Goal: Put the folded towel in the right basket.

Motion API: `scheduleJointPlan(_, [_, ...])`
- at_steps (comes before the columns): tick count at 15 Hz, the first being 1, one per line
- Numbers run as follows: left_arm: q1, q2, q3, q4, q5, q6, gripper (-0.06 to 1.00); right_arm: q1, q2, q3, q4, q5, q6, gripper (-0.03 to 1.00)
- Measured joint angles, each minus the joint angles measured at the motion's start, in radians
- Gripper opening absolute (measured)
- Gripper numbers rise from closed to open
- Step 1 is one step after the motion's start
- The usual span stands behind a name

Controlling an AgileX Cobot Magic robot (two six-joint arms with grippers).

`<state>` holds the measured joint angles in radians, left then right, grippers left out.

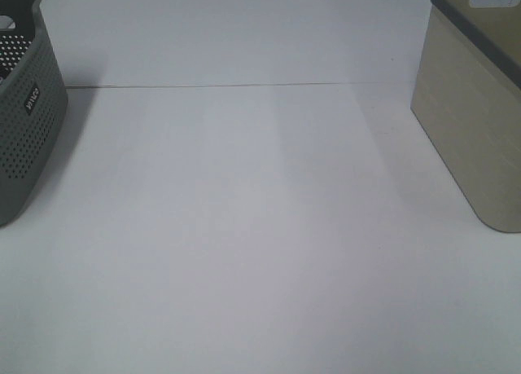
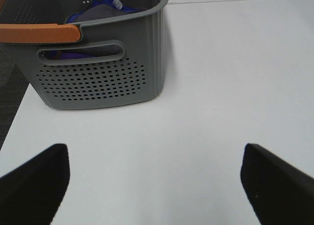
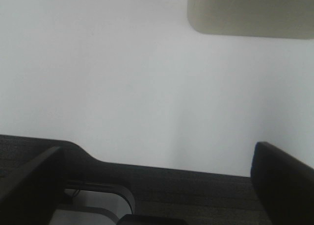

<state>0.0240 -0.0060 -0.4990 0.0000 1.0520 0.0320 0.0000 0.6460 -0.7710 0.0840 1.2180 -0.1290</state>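
Note:
The folded towel is not in any view. The right basket (image 1: 472, 121), beige with a dark grey rim, stands at the table's right edge; its lower wall also shows in the right wrist view (image 3: 250, 14). My left gripper (image 2: 154, 186) is open and empty, well above the bare table in front of the grey-green perforated basket (image 2: 98, 78). My right gripper (image 3: 157, 186) is open and empty, near the table's edge and well apart from the beige basket. Neither gripper shows in the exterior view.
The grey-green perforated basket (image 1: 28, 121) stands at the left edge of the white table (image 1: 244, 227). It holds a purple-blue cloth (image 2: 95, 12), and an orange bar (image 2: 39, 33) lies across its rim. Dark floor (image 3: 196, 190) shows past the table's edge.

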Motion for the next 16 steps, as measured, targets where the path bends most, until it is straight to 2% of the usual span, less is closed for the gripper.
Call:
scheduleJointPlan(5, [0.0, 0.0, 0.0, 0.0, 0.0, 0.0, 0.88, 0.0, -0.339, 0.256, 0.0, 0.008, 0.002, 0.98])
scheduleJointPlan(9, [0.0, 0.0, 0.0, 0.0, 0.0, 0.0, 0.88, 0.0, -0.581, 0.28, -0.006, -0.032, 0.002, 0.98])
scheduleJointPlan(10, [0.0, 0.0, 0.0, 0.0, 0.0, 0.0, 0.88, 0.0, -0.646, 0.297, -0.004, -0.068, 0.002, 0.98])
scheduleJointPlan(16, [0.0, 0.0, 0.0, 0.0, 0.0, 0.0, 0.88, 0.0, -0.65, 0.313, -0.002, -0.106, 0.002, 0.98])
